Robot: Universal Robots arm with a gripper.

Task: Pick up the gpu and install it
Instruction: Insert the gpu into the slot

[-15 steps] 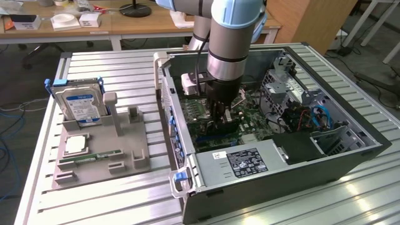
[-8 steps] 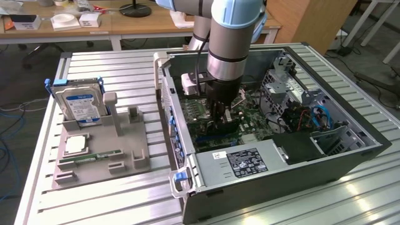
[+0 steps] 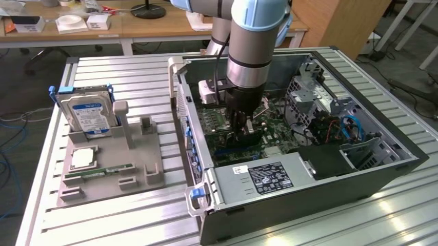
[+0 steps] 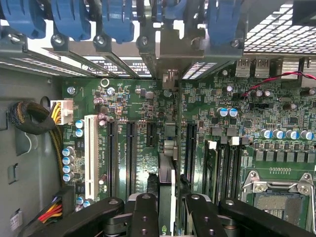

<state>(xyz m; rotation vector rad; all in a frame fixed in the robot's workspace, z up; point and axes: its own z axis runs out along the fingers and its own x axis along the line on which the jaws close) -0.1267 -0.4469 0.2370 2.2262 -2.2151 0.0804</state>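
Exterior view: the gripper [image 3: 239, 132] reaches down into the open computer case [image 3: 383, 169], its fingers clamped on the gpu [image 3: 247, 142], a dark flat card hanging at the gripper's six o'clock just above the motherboard [image 3: 277, 143].

Wrist view: the gpu [image 4: 167, 163] shows edge-on, thin and dark, pinched between the black fingers [image 4: 144, 217] over the expansion slots [image 4: 131, 153].

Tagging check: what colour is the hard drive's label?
Hard drive label: blue, best in exterior view.

gpu [image 4: 167, 165] — part hidden btwn hand [image 4: 168, 202] fingers.
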